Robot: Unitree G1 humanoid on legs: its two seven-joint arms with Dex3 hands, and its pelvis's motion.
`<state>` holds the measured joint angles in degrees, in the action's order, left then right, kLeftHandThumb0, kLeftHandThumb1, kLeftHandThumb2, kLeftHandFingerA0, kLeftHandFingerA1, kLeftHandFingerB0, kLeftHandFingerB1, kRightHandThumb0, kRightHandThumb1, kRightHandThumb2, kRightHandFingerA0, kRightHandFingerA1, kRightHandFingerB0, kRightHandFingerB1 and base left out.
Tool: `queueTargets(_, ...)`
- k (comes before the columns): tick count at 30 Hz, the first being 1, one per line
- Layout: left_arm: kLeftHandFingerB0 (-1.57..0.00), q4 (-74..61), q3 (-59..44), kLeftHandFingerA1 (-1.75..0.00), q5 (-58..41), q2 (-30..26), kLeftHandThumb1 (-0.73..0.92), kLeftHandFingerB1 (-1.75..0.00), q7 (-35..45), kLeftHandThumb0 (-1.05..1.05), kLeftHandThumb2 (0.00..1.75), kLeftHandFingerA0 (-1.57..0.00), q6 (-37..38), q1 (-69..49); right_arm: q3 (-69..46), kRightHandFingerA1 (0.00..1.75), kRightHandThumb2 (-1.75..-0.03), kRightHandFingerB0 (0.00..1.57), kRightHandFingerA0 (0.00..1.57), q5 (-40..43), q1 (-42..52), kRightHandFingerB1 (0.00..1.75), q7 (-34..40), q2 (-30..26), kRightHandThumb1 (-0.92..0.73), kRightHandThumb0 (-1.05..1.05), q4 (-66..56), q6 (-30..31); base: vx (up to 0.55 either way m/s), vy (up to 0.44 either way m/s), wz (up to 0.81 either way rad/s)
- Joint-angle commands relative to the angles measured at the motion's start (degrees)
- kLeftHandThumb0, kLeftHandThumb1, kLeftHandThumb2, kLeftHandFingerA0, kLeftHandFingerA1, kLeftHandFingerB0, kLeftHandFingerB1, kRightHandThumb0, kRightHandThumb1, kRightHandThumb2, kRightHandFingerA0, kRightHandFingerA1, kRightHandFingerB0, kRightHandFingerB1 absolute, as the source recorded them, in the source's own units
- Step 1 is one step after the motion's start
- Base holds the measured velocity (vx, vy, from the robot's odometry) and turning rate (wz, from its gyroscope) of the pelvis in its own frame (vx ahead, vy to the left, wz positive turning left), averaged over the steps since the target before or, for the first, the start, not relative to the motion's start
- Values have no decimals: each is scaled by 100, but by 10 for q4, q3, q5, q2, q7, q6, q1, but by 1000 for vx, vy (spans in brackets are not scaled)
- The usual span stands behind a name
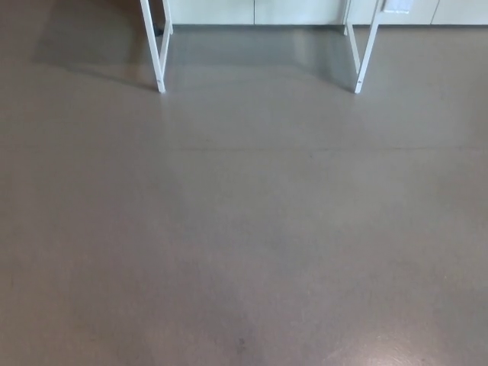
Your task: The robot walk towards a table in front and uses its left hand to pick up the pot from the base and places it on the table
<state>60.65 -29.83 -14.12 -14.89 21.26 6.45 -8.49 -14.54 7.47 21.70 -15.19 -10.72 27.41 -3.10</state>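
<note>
While the head camera looks down, grey floor (244, 229) fills the view.
Two white table legs (155, 53) (upper edge) stand well apart; left hand, right hand and pot are out of frame.

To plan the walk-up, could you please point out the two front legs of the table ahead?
left front leg (154, 53): head view, middle of the white shaft.
right front leg (367, 53): head view, middle of the white shaft.

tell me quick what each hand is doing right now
Left hand: not in view.
Right hand: not in view.
Only the grey floor and two white table legs show.
</note>
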Motion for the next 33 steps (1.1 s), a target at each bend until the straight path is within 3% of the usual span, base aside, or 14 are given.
queueTargets(1, -43, -4, 4, -41, -11, -3, 41, -37, 17, -25, 57, -51, 41, -4, -4, 60, -87, 7, 39, 9, -2, 46, -1, -3, -42, -23, 4, -6, -29, -48, 29)
queueTargets(3, -39, -25, 21, -40, 2, 1, 40, -36, 19, -24, 56, -48, 60, -15, 1, 61, -87, 9, 43, 2, 10, 47, 7, -1, -42, -20, -25, 0, -24, -25, 18)
queueTargets(4, -39, -29, 31, -41, 13, 0, 38, -37, 4, -28, 57, -50, 67, -18, 5, 44, -59, 23, 54, -10, 10, 33, 17, -4, -58, -29, -23, -2, 33, 16, -13)
queueTargets(5, -39, -31, 37, -41, 17, 0, 38, -37, -2, -28, 57, -50, 69, -19, 7, 44, -59, 23, 54, -15, 9, 33, 22, -5, -58, -29, -22, -2, 20, 33, -7)
queueTargets(6, -39, -34, 56, -40, 37, -1, 40, -37, -17, -27, 57, -48, 93, -26, 8, 59, -87, 10, 40, -14, 14, 47, 17, -5, -42, -19, -25, -7, 0, 0, 0)
queueTargets(9, -40, -28, 71, -37, 43, -5, 42, -33, -25, -18, 53, -49, 109, -28, 22, 59, -86, 12, 38, -40, 16, 48, 33, -12, -40, -19, -21, -29, 60, 167, -9)
queueTargets(18, -38, -22, 88, -39, 39, -10, 40, -37, -30, -27, 57, -45, 123, -29, 44, 58, -85, 13, 35, -70, 19, 48, 54, -25, -39, -21, -24, -44, 210, 268, -14)
queueTargets(33, -38, -20, 97, -39, 36, -11, 40, -37, -35, -28, 57, -45, 123, -27, 48, 58, -85, 14, 35, -71, -1, 48, 60, -29, -39, -20, 31, -76, 203, -114, 6)
